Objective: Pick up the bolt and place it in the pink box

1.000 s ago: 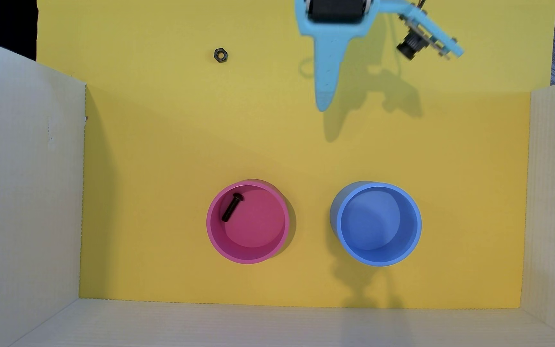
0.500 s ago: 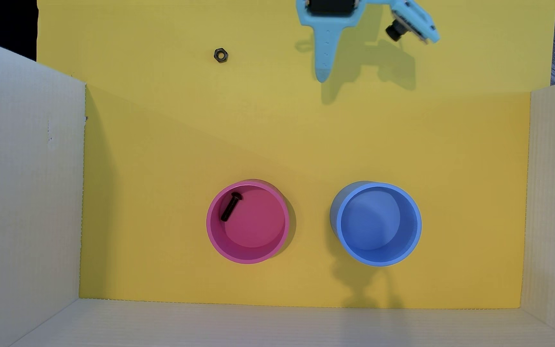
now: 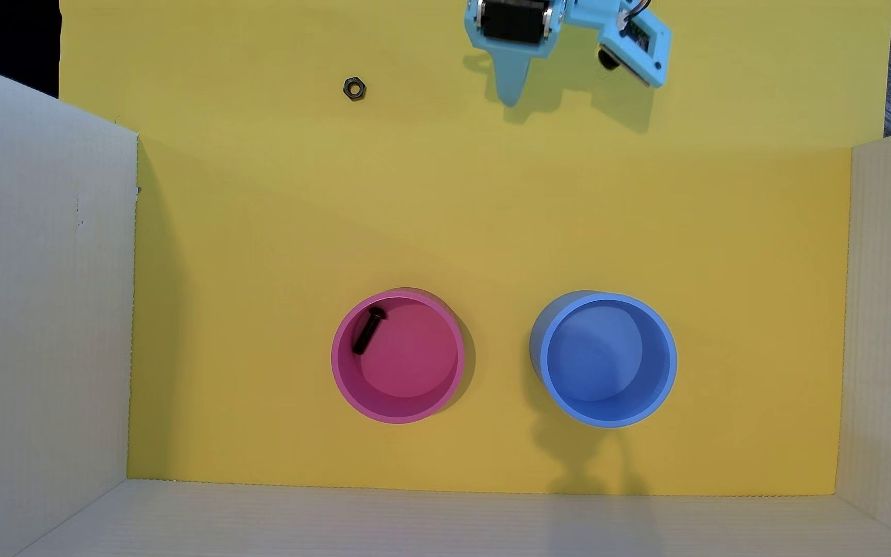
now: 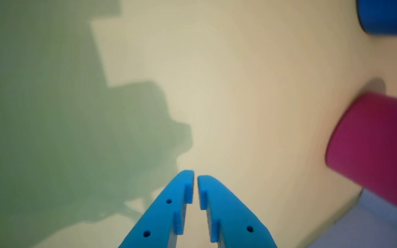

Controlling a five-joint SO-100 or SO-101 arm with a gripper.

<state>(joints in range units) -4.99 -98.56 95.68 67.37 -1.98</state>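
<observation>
Claw nearly closed and empty above the yellow mat; bolt lies inside pink box.

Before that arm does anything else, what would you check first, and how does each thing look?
1. Bolt inside the pink cup: ok.
2. End effector empty, fingers nearly closed: ok.
3. End effector away from both cups: ok.
4. Blue cup upright and empty: ok.
5. Nut lying loose on the yellow mat, not in any cup: ok.
6. Pink cup upright: ok.
</observation>
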